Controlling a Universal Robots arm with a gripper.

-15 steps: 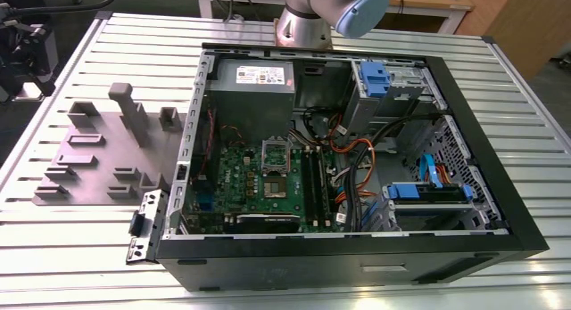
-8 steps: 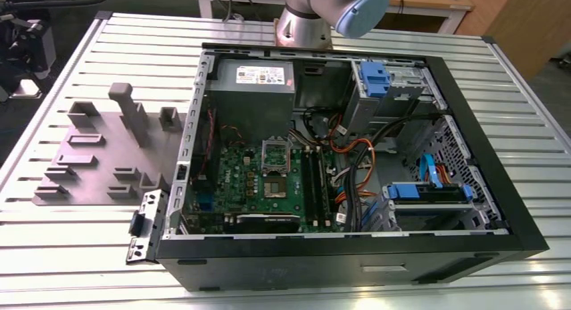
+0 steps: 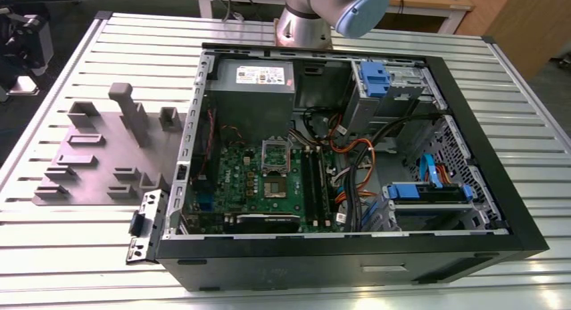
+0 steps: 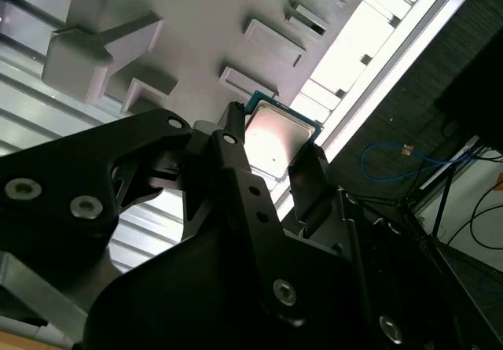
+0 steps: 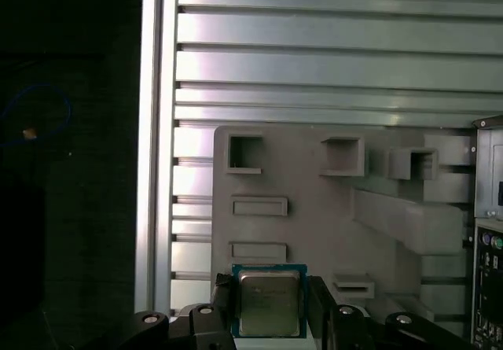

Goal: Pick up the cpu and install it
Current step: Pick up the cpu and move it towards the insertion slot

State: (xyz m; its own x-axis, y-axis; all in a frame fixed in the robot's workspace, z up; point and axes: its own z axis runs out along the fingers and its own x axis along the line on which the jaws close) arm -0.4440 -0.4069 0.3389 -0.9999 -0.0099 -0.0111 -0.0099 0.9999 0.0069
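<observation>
Fingers (image 5: 321, 303): clamped on the cpu (image 5: 269, 304), one each side.
Plate (image 3: 98, 160): under the cpu, 9 o'clock of the case (image 3: 357, 263).

The case (image 3: 357, 270) stood on the table (image 3: 71, 256), taking up its middle and the exterior view's right. The plate (image 3: 98, 176) lay flat on the table just beside the case, toward the table's edge on the exterior view's left. The arm (image 3: 303, 23) rose at the table's far edge, behind the case. Inside the case, the board (image 3: 241, 183) lay along the wall nearest the plate, with the power supply (image 3: 254, 89) in the far corner behind it. In both wrist views the cpu (image 5: 267, 301) (image 4: 277, 139) sat clasped on two opposite sides by the gripper (image 5: 269, 309) (image 4: 273, 152), over the plate.
</observation>
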